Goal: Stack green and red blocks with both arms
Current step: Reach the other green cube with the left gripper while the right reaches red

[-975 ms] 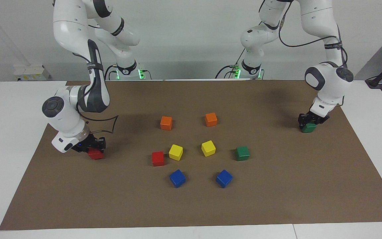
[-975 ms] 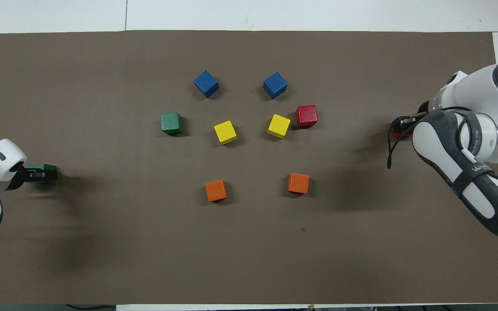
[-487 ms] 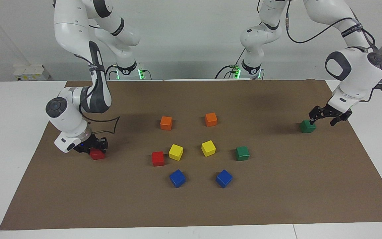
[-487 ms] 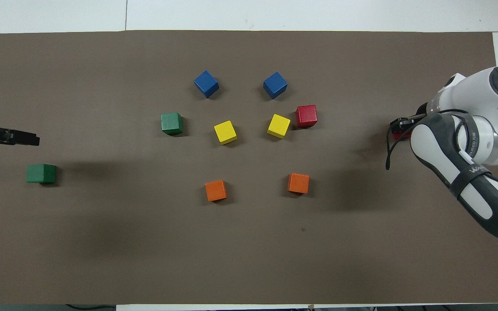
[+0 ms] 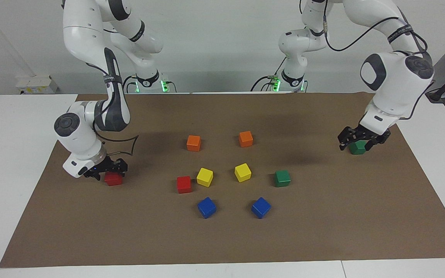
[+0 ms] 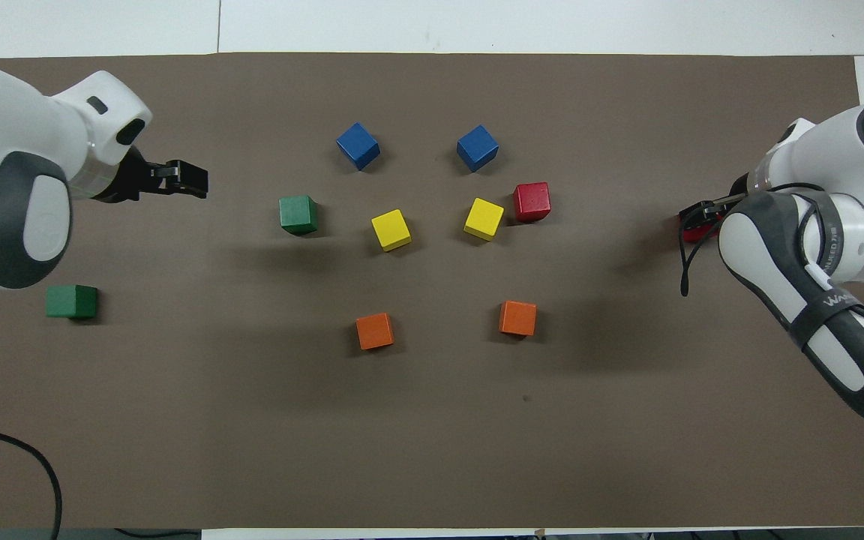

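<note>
Resting flat on a brown mat (image 5: 323, 231) over the white table (image 5: 10, 154), ten small matte cubes have no long axis. One green block (image 5: 357, 148) sits near the mat's edge at the left arm's end, with the left gripper (image 5: 362, 138) raised over the mat, jaws spread and empty. One red block (image 5: 113, 178) lies at the right arm's end, the right gripper (image 5: 106, 170) just above it, released. Another red block (image 5: 184, 184) and green block (image 5: 282, 178) sit mid-mat.
</note>
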You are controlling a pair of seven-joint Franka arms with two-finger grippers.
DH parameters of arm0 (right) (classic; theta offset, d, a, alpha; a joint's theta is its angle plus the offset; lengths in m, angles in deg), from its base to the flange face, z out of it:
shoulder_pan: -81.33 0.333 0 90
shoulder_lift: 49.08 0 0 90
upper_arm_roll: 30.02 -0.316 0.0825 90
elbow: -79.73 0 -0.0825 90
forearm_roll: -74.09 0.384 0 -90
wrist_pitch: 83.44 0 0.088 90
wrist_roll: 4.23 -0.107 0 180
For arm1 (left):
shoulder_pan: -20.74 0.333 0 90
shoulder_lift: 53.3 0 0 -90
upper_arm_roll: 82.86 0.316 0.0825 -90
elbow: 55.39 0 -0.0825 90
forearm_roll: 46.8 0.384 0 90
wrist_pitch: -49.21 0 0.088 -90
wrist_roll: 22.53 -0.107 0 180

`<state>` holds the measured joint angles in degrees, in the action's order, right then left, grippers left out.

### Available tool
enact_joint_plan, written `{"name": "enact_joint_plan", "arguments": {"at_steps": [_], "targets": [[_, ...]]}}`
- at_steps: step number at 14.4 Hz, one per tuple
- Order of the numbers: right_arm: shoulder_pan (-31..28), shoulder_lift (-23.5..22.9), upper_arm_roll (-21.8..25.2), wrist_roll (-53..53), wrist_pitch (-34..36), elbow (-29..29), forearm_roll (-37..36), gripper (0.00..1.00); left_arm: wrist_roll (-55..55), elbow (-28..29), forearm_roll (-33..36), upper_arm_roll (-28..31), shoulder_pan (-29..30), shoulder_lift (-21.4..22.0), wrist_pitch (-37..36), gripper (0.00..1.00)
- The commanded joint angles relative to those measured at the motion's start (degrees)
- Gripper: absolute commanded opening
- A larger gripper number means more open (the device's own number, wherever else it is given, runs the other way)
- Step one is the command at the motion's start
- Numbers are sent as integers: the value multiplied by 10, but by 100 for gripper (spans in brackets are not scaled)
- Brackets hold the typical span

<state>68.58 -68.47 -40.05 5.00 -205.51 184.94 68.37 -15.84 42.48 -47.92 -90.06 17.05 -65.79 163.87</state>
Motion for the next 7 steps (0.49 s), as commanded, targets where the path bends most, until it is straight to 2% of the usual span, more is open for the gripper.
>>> {"name": "enact_joint_plan", "arguments": {"at_steps": [1,2,4,7], "targets": [[29,15,-2,4,114,-87,-9,100,16,-36,2,10,-32,-50,4,100],[38,9,-2,-10,148,-119,-10,100,21,-35,2,11,-42,-63,19,100],[69,-8,-2,-38,170,-165,-14,100,55,-37,8,12,-70,-102,56,100],[141,-30,-3,-177,188,-209,-10,98,80,-42,38,12,-86,-143,94,100]]}}
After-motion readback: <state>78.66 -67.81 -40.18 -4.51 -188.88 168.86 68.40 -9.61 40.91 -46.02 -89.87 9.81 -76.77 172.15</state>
